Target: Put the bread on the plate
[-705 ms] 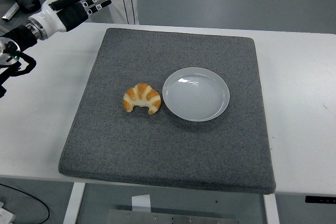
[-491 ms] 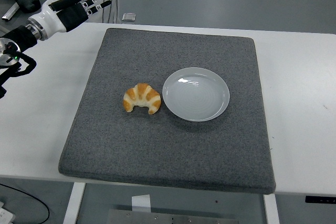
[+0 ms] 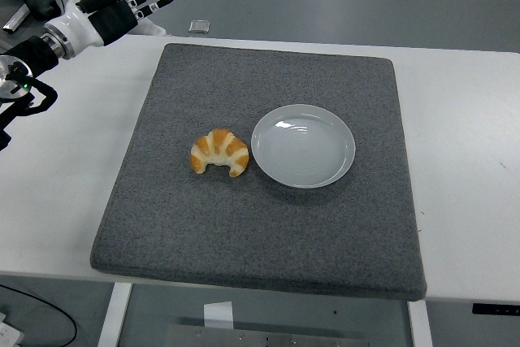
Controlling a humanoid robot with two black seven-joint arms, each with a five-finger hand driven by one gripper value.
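Lighting is bright, even and diffuse from overhead; focus is sharp throughout. The plate [image 3: 303,145] carries faint glare along its far rim. Shadows are soft and short.

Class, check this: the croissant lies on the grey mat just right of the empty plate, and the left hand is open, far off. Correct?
Not quite. The head view shows the croissant just left of the plate. It does lie on the grey mat, with the left hand open and far off.

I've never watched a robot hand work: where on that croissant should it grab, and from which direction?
Probably from above, fingers straddling the fat middle of the croissant. It lies flat on the grey mat, its tips pointing toward the table's near edge, so the arched middle is its bulkiest part. The left hand is open, off at the far left.
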